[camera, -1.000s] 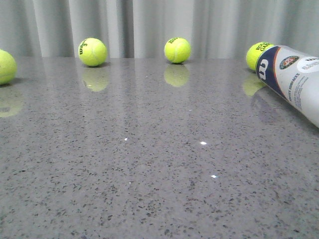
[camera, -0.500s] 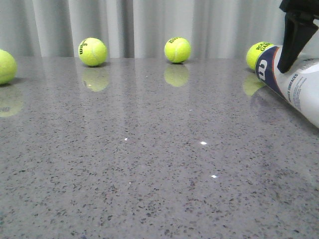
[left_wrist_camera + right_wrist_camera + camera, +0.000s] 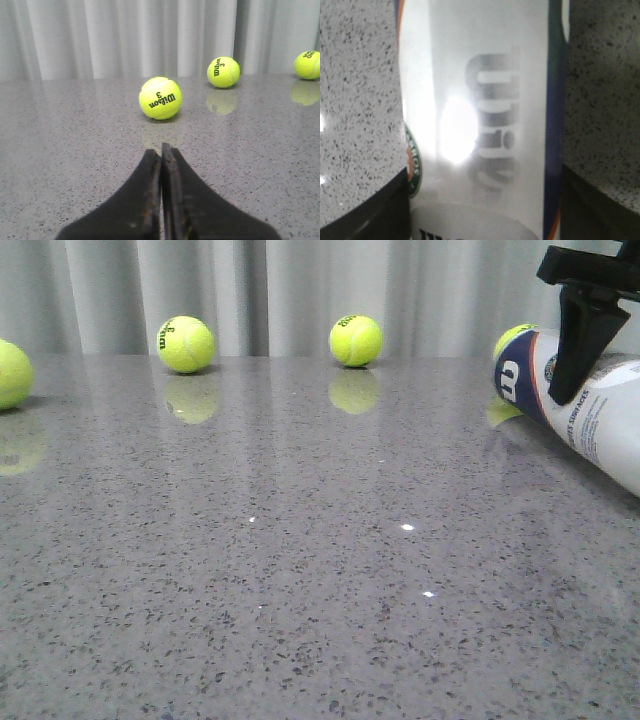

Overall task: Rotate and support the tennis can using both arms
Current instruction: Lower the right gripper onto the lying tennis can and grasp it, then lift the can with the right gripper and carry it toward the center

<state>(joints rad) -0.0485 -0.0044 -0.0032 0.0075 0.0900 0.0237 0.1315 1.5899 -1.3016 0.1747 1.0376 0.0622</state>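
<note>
The tennis can (image 3: 605, 425) lies on its side at the table's right edge, its navy end with the white "W" turned toward the middle. My right gripper (image 3: 562, 390) comes down from above onto the can just behind that navy panel. In the right wrist view the can (image 3: 480, 125) fills the gap and both black fingers (image 3: 365, 215) press its sides, so the gripper is shut on it. My left gripper (image 3: 161, 150) hovers low over the table, shut and empty, far from the can and pointing at a tennis ball (image 3: 160, 97).
Yellow-green tennis balls stand along the back by the grey curtain: one at the far left (image 3: 10, 373), one left of centre (image 3: 185, 344), one in the middle (image 3: 355, 340), one half hidden behind the can's end (image 3: 512, 337). The speckled grey table (image 3: 300, 570) is glossy.
The right gripper came in from the top right and settled on the can. The can's navy end has shifted left and up a little, covering more of the ball behind it.
</note>
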